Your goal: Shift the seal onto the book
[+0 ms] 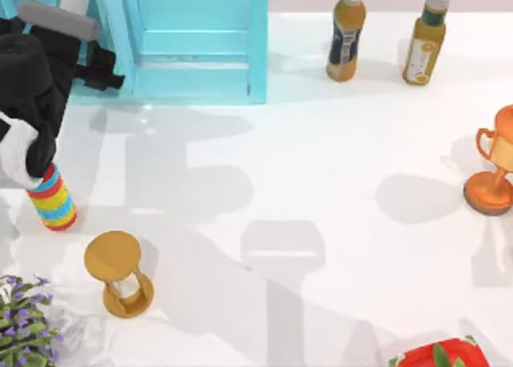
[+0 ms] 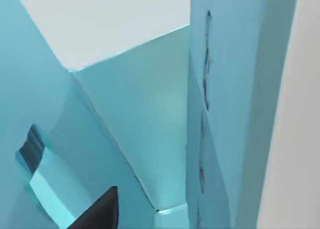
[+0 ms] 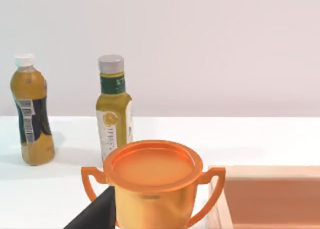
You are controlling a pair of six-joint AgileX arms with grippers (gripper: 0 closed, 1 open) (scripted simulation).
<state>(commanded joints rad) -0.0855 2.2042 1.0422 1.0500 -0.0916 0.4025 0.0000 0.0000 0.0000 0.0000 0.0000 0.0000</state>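
Left arm [image 1: 32,78] at turquoise shelf [image 1: 200,62]

I see a rendered tabletop test scene: a plain white table [image 1: 337,191] holding unrelated props (two drink bottles [image 1: 346,34], a trophy cup [image 1: 495,171], an hourglass [image 1: 120,275]) before a blank wall.

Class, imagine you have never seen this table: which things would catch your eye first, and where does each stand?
The turquoise shelf unit fills the far left. An orange trophy cup gleams at the right edge, with two juice bottles at the back right. A golden-orange hourglass stands near the front left, beside a striped cylinder.
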